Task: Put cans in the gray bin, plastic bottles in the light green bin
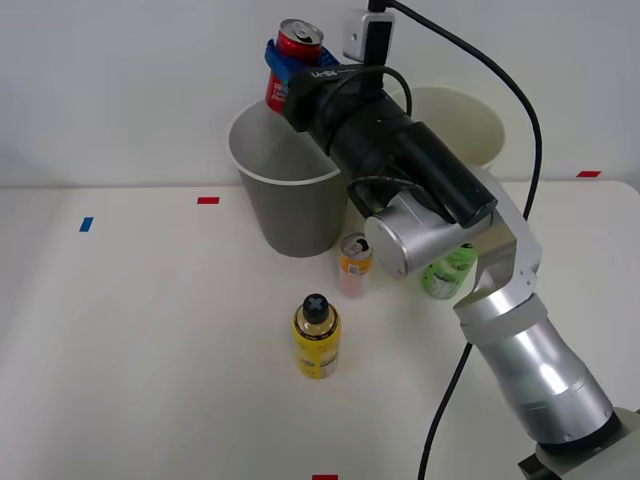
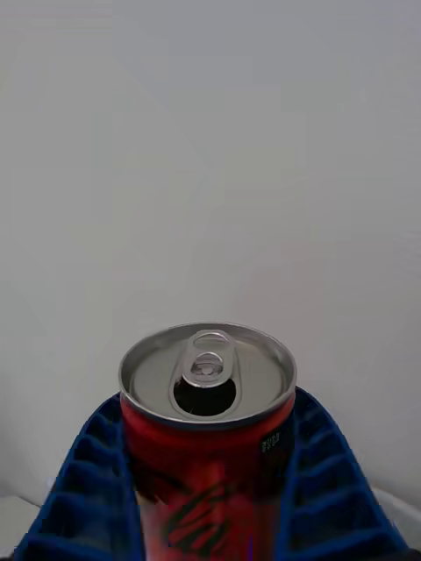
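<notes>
There are two cans. One is the red can (image 1: pixel 298 45), and the other is the orange and pink can (image 1: pixel 355 264). There are two bottles with black caps. One is the yellow bottle (image 1: pixel 316 337), and the other is the green bottle (image 1: pixel 448 271). There are two bins. One is the gray bin (image 1: pixel 290 205), and the other is the light green bin (image 1: pixel 468 125). The bench (image 1: pixel 150 350) has four little tape marks, three red and one blue.

Red can (image 1: pixel 298 45) w/ silver top, blue ribbed gripper (image 1: pixel 283 72), gray bin (image 1: pixel 290 190) w/ white rim.
</notes>
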`<action>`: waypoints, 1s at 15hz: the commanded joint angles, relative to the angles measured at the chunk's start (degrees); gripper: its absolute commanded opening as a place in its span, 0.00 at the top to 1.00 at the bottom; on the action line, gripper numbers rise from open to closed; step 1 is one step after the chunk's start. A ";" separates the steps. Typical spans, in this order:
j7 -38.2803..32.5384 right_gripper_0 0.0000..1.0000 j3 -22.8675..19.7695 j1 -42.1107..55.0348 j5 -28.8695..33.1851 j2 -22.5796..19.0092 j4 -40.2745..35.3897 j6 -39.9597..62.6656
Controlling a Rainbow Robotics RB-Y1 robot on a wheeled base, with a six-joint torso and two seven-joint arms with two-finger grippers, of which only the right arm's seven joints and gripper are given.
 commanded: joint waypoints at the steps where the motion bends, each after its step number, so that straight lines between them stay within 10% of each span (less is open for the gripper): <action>1: -1.21 0.47 -0.01 0.06 -0.58 -0.13 0.00 0.05; 15: -3.23 0.19 -0.19 0.06 -0.94 -0.49 0.00 -0.92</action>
